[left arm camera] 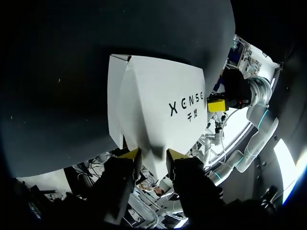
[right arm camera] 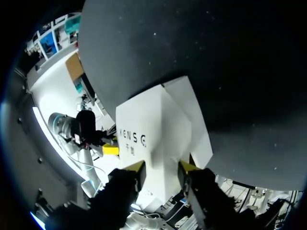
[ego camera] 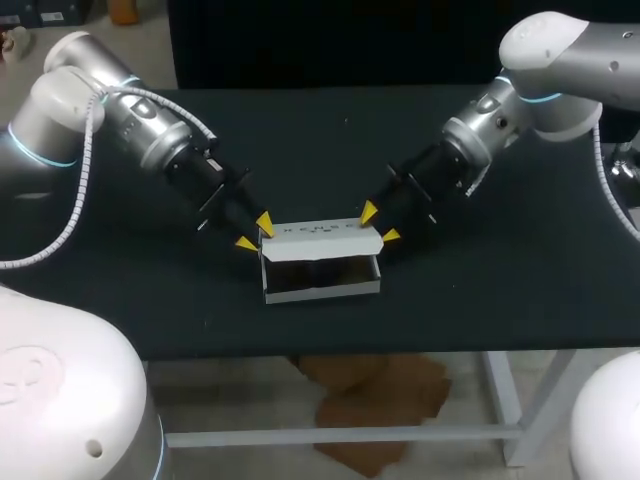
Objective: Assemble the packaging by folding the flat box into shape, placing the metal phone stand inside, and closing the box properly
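Observation:
A white cardboard box stands at the middle of the black table, its lid raised and tilted over a dark inside; I cannot make out the phone stand there. My left gripper is at the lid's left end. In the left wrist view the lid's narrow end lies between both fingers of the left gripper, touching each. My right gripper holds the lid's right end the same way. In the right wrist view the right gripper is part open around the lid's end.
The black table top spreads to both sides of the box and behind it. Its front edge runs a short way in front of the box. Both arms slant in from the back corners.

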